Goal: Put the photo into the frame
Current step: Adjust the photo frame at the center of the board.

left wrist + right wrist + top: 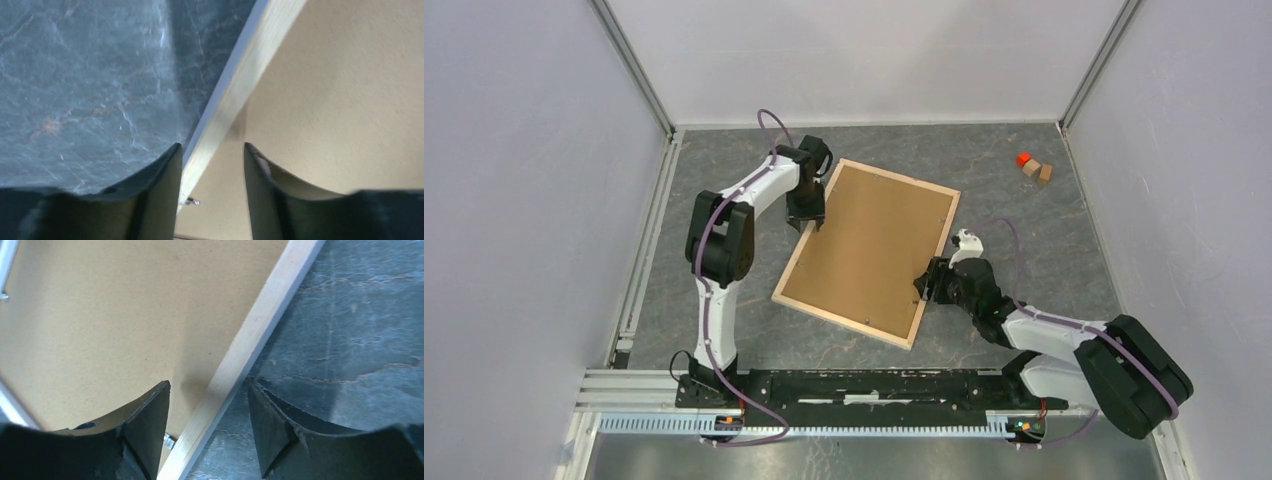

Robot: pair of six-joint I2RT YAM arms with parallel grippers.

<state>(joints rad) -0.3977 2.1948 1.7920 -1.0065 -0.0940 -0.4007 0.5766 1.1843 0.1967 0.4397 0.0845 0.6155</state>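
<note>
The frame (842, 321) lies back side up in the middle of the grey table, its pale wood rails around a plain brown backing board (869, 250). The photo is not in view. My left gripper (807, 222) is open at the frame's left rail. In the left wrist view the gripper (211, 146) straddles the rail (252, 65), one finger over the table and one over the board (340, 100). My right gripper (924, 285) is open at the right rail. In the right wrist view it (207, 383) straddles that rail (262, 315) beside the board (125, 315).
Small metal tabs (192, 202) (168, 441) stick out from the rails over the board. An orange block (1024, 158) and wooden blocks (1039, 172) lie at the back right. White walls close the sides and back, and an aluminium rail runs along the left edge.
</note>
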